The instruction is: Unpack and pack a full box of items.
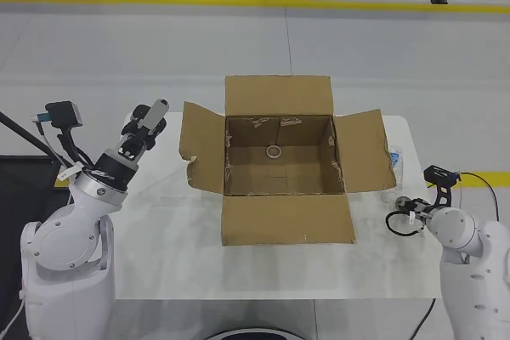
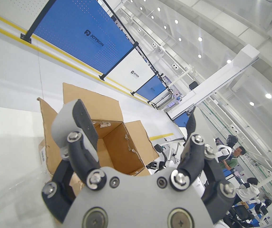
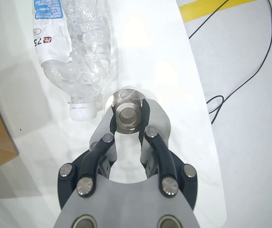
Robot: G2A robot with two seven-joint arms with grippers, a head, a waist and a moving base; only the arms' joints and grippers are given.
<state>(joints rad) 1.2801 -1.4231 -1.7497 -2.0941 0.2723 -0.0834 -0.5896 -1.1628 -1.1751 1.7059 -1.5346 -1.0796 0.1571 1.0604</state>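
- box (image 1: 280, 170): plain brown corrugated cardboard, oblong, standing at the middle of the table (image 1: 170, 246). all four flaps are splayed outward, and the torn edges and scraps of old tape show along the inner rim.
- ring (image 1: 273, 153): small, pale and round, lying flat on the box floor near the far wall. its material cannot be told.
- collar (image 3: 128, 115): dull silver metal, a short thick tube with a smooth bore, set on a flat round flange with a small hole. it sits over the table's right edge zone, just beside the bottle cap.
- bottle (image 3: 79, 36): clear thin plastic, crushed and creased, with a blue and white label and a white cap. it lies on its side on the table between the box's right flap and the table edge.
- right gripper (image 3: 128, 112): its black ribbed fingers (image 3: 146, 112) are drawn in narrow and clamp the collar's tube from both sides.
- left gripper (image 2: 137, 112): raised above the table to the left of the box and tilted upward. its fingers (image 2: 83, 117), with dark dimpled pads on grey shells, are spread wide and hold nothing.
- table: smooth, white, with a rounded edge.
- cable (image 3: 245, 55): thin, black, looping over the grey floor (image 3: 245, 143) beyond the table.
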